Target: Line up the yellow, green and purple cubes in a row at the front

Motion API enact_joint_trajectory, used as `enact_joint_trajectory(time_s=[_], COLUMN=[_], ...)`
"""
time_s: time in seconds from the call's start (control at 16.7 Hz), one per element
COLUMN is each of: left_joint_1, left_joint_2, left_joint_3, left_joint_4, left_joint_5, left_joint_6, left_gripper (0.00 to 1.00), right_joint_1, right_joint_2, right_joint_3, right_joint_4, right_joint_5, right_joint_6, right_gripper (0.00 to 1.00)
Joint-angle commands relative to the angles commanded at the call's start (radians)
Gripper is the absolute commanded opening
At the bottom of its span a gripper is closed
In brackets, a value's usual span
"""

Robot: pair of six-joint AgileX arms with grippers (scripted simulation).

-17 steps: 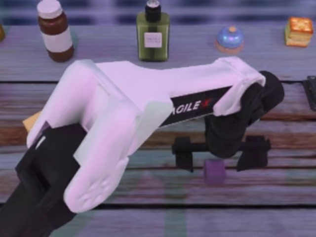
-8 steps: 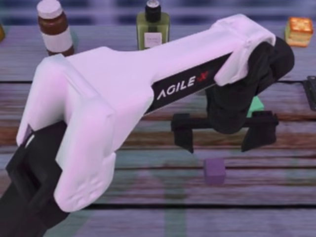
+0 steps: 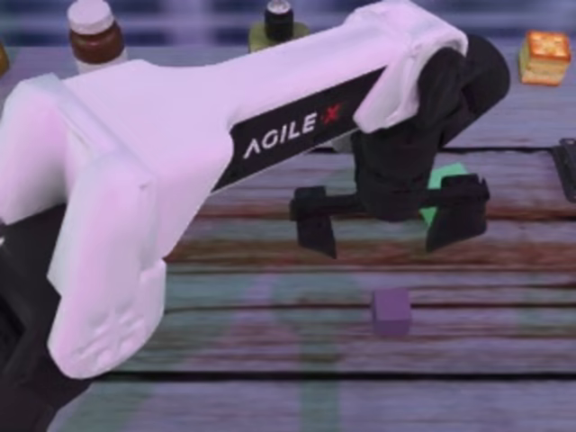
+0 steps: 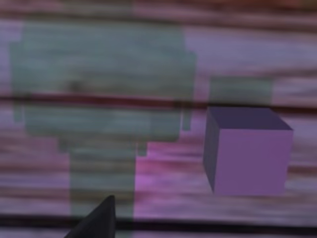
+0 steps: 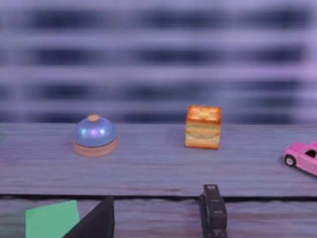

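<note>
Near the front, your left gripper (image 3: 390, 223) hangs spread and empty between purple cube (image 3: 391, 311) and green cube (image 3: 441, 184).

The left gripper (image 3: 389, 225) is hung wide open over the table (image 3: 504, 342). The purple cube (image 3: 391, 312) is set just in front of it; the green cube (image 3: 443, 186) is half hidden behind it.

Small purple cube (image 3: 392, 311) sits flat near the front; green cube (image 3: 441, 184) behind it, partly hidden.
</note>
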State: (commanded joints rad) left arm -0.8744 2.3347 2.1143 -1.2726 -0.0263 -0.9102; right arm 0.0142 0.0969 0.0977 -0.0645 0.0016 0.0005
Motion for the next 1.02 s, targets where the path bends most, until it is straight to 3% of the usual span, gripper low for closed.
enact_joint_trajectory(time_s=[0.24,0.48,1.02], left_joint_1=[0.124,0.292,0.672], left_joint_2=[-0.267,-0.675,-1.684], left_joint_3=[-0.244,-0.6,-1.53], left_joint_4=[0.145,0.346,0.863], left_joint_5=[-0.006,-0.01,-0.002], left_joint_6=[0.046,0.137,0.521], left_gripper=[1.0,1.0,1.0], right_joint_1=[0.036,0.087,0.206], right_joint_2=[0.252,0.664,1.698], right_joint_3=[0.249,0.616,1.462], right_joint_4=[-0.153,-0.372,-0.908], right_joint_5=[0.0,-0.001,0.004], right_joint_6=[-0.002,-0.009,-0.023], right_gripper=[1.0,1.0,1.0])
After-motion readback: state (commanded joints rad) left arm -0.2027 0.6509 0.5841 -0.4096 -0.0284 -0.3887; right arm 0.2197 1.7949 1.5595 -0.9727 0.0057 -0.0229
